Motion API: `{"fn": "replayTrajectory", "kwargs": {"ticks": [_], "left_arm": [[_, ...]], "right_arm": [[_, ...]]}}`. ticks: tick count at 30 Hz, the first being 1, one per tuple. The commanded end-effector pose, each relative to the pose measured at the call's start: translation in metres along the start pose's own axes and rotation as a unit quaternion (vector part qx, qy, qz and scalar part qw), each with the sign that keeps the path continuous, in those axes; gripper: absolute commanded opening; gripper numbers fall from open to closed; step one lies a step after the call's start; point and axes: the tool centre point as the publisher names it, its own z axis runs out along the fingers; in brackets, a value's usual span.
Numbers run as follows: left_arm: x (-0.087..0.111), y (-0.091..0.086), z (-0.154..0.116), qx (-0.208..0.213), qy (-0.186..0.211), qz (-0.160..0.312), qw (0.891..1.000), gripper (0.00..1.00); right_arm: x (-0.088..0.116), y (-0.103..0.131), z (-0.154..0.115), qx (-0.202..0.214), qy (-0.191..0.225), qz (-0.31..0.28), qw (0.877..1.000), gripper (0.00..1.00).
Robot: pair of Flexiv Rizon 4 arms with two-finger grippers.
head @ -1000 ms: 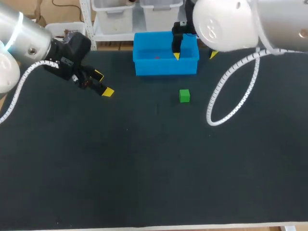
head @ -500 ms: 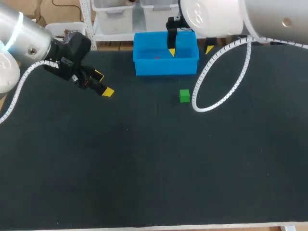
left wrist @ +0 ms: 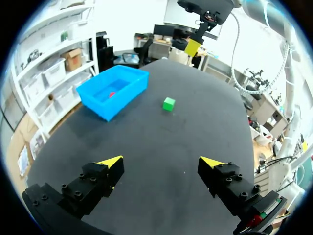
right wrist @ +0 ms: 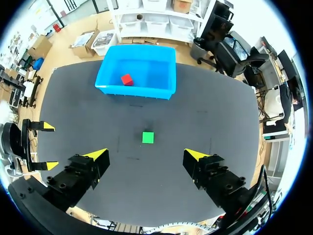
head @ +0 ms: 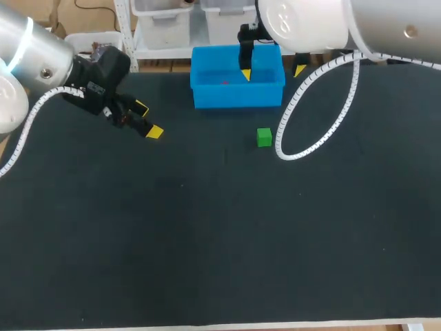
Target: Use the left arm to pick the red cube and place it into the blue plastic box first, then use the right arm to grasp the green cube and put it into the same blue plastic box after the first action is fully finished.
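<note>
Red cube (right wrist: 127, 79) is in the blue box (right wrist: 146, 93), well ahead of my right gripper (right wrist: 146, 154). Green cube (right wrist: 147, 137) sits on the table (right wrist: 220, 122) just ahead of its spread, empty fingers. Left gripper (left wrist: 161, 161) is released too, with both cubes far ahead.
</note>
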Motion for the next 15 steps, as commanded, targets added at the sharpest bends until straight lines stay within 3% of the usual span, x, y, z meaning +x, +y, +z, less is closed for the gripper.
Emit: {"fn": "replayTrajectory", "kwargs": {"ticks": [1, 15], "left_arm": [[0.002, 0.000, 0.000, 0.001, -0.003, 0.002, 1.000, 1.00], [0.002, 0.000, 0.000, 0.001, -0.003, 0.002, 1.000, 1.00]], "right_arm": [[0.000, 0.001, 0.005, 0.009, 0.007, -0.011, 1.000, 1.00], [-0.003, -0.014, 0.017, 0.024, 0.025, -0.012, 0.999, 1.00]]}}
